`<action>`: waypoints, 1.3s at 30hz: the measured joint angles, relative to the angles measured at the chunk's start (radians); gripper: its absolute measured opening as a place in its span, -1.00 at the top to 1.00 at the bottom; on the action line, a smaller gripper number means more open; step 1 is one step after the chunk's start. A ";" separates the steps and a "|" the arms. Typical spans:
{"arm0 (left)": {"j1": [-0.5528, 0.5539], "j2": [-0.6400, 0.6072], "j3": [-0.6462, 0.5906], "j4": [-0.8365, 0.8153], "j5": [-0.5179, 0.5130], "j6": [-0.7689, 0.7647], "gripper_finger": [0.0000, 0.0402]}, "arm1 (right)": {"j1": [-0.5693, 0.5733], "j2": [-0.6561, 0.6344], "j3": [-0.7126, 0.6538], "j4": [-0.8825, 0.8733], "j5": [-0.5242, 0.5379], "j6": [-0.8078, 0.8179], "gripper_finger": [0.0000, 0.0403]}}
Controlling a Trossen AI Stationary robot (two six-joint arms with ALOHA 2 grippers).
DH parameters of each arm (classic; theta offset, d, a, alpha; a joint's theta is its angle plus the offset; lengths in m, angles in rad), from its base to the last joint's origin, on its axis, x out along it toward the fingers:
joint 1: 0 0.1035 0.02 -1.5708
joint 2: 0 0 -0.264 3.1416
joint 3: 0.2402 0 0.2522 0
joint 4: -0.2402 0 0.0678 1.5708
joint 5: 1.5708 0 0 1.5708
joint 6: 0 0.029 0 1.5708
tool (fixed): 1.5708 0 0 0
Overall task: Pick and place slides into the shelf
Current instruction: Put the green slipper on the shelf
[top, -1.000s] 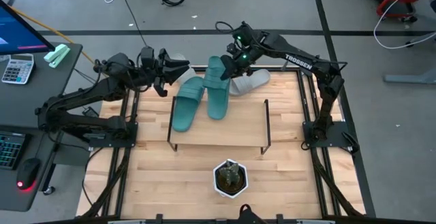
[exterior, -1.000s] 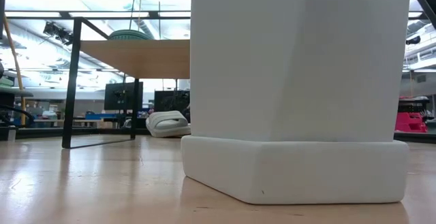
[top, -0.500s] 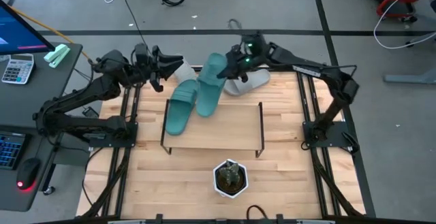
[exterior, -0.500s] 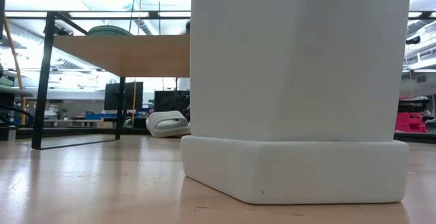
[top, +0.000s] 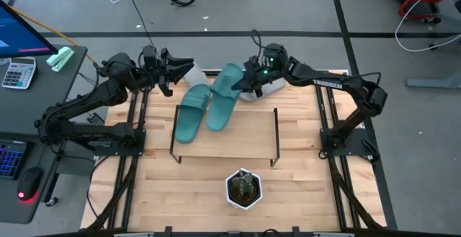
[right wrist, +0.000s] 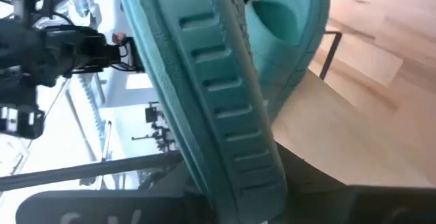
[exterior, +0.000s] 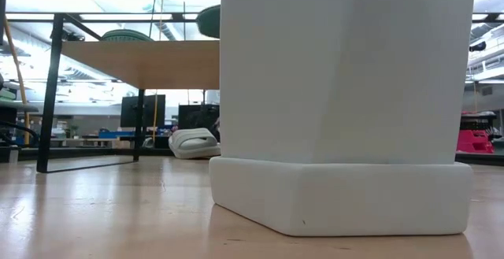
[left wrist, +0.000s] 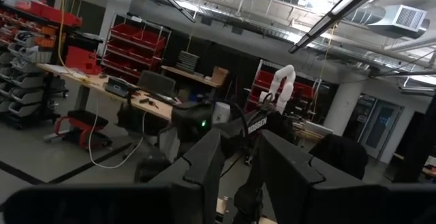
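Two teal slides, high view: one teal slide (top: 189,112) lies flat on the shelf (top: 238,140), left of centre; the second teal slide (top: 223,96) is tilted, its toe over the shelf's rear edge, its strap side at the right gripper (top: 253,81), fingers clenched on that side.
Grey slides, high view: one grey slide (top: 265,87) lies on the desk (top: 302,186) behind the shelf, just beside the right gripper; another pale shape sits by the left gripper (top: 175,70), which hovers at upper left, fingers' state hidden here.
Handling: likely light, soft foam that bends; best pinched at the heel or strap rim.
Room: the shelf's right half is bare board; its rear edge and black legs could snag a toe. A potted plant (top: 243,187) stands well apart in front.
Low view: a white pot (exterior: 346,101) fills the centre; shelf at upper left, a grey slide beneath.
Left wrist view: left fingers (left wrist: 204,169) released, nothing between.
Right wrist view: the ribbed teal sole fills the frame's centre, above the shelf board.
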 joint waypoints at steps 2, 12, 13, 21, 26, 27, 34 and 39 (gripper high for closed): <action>0.000 0.000 0.000 0.000 0.000 0.000 0.47 | 0.004 0.023 -0.007 0.024 -0.006 0.013 0.59; 0.000 0.000 0.000 0.001 0.000 -0.008 0.47 | 0.038 0.093 -0.007 0.101 -0.085 0.037 0.59; 0.000 0.000 0.000 0.001 0.000 -0.008 0.47 | 0.040 0.093 -0.007 0.100 -0.094 0.038 0.59; 0.000 0.000 0.000 0.001 0.000 -0.021 0.47 | 0.049 0.109 -0.006 0.102 -0.073 0.013 0.59; 0.000 0.000 0.000 0.001 0.000 -0.022 0.47 | 0.056 0.110 -0.005 0.103 -0.056 0.001 0.59; 0.000 0.000 0.000 0.001 0.000 -0.022 0.47 | 0.056 0.112 -0.006 0.102 -0.053 0.001 0.59; 0.000 0.000 0.000 0.001 0.000 -0.021 0.47 | 0.064 0.127 -0.005 0.100 -0.018 -0.002 0.59; 0.000 0.000 0.000 0.001 0.000 -0.021 0.47 | 0.078 0.149 -0.005 0.115 -0.014 -0.006 0.59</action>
